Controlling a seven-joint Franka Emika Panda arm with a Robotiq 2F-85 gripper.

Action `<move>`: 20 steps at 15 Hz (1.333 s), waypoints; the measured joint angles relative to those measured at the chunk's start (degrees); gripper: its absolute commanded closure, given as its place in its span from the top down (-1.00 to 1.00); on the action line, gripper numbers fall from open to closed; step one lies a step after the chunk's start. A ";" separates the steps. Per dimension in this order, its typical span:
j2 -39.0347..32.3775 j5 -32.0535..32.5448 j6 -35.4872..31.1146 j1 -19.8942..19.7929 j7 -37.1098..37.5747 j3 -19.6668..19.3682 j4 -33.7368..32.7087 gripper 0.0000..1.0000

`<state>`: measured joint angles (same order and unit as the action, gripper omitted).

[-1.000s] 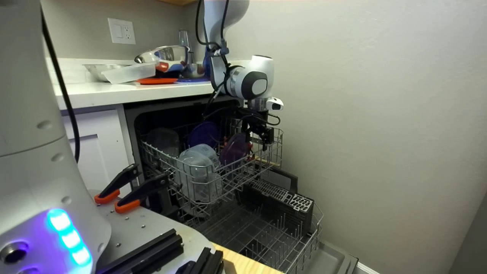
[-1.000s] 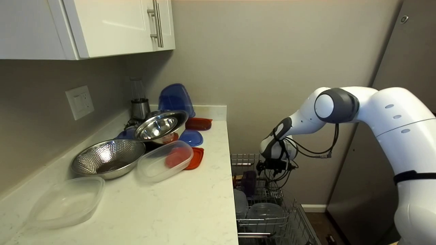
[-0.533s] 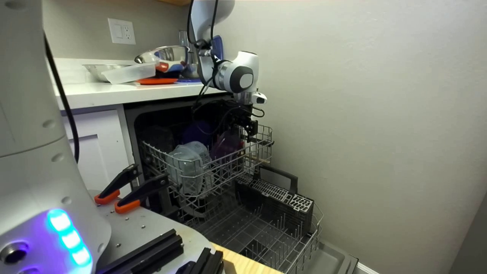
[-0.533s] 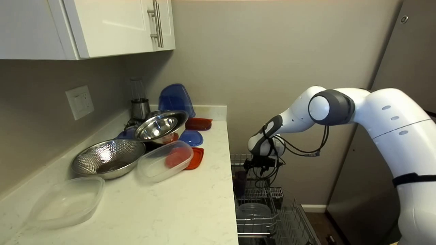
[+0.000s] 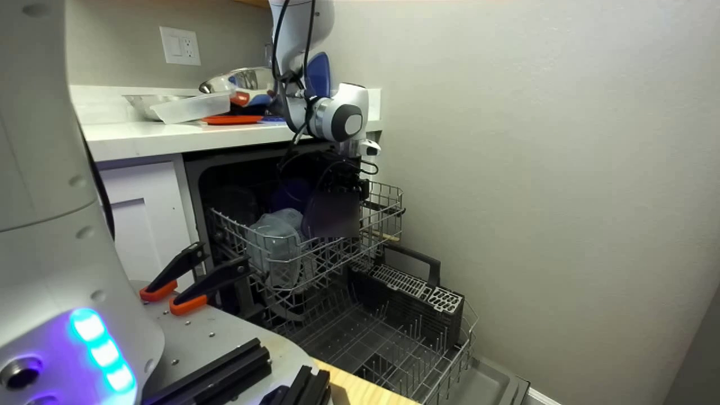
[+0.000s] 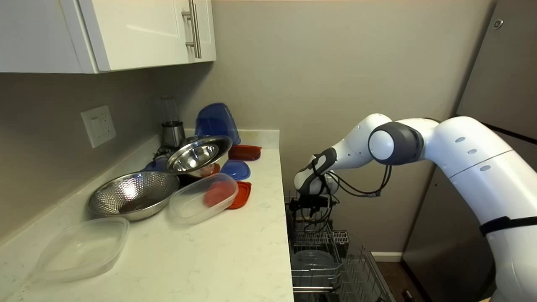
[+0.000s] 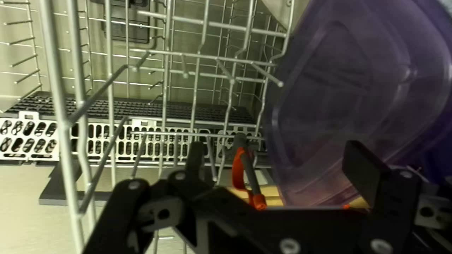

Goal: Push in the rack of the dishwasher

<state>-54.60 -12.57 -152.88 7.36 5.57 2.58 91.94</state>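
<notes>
Partly inside the dishwasher (image 5: 193,177) and partly out, the big grey wire rack (image 5: 329,263) can be seen. Over the rack, toward its end by the grey wall (image 5: 534,169), the black gripper (image 7: 274,151) is held low. Its two fingers (image 7: 363,165) are spread wide apart, and nothing is seen gripped between them. Whether the rack's wires are touched by it cannot be told.

The rack is filled with things. Clear tubs (image 5: 275,242) are packed by the rack's front corner, and something dark blue (image 5: 289,194) is tucked deeper in the rack. A purple plastic thing (image 7: 339,91) is propped up in the rack, close by the gripper; in an exterior view it is badly blurred. Next to it in the rack, a grey stick (image 7: 251,176) with orange bits is placed.

Below the rack, a lower wire tray (image 5: 405,349) is set out farther, and a dark cutlery basket (image 5: 410,298) is carried in it. Above the rack, the white counter (image 6: 235,247) is crowded with metal bowls (image 6: 126,191), see-through boxes (image 6: 184,209), red lids (image 6: 244,153) and blue lids (image 6: 216,123). Near the rack, two black clamps (image 5: 216,281) are fixed to the robot's base plate (image 5: 236,334).
</notes>
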 measured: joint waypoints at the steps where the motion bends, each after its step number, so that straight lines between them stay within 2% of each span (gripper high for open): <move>1: -0.05 0.57 0.02 0.16 0.60 -0.98 0.00 1.00; 4: 0.28 2.24 0.03 0.19 1.83 -3.91 0.47 1.00; 6: 1.69 2.63 -0.20 -0.48 1.64 -4.36 2.13 1.00; 11: 8.51 2.68 -1.36 -4.62 -2.66 -0.50 10.07 1.00; 14: 11.58 2.68 -1.40 -6.19 -3.01 0.30 13.91 1.00; 20: 10.05 2.68 -1.35 -6.41 -2.83 -0.46 14.78 1.00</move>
<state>-44.55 -9.89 -154.23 0.95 2.75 2.12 106.72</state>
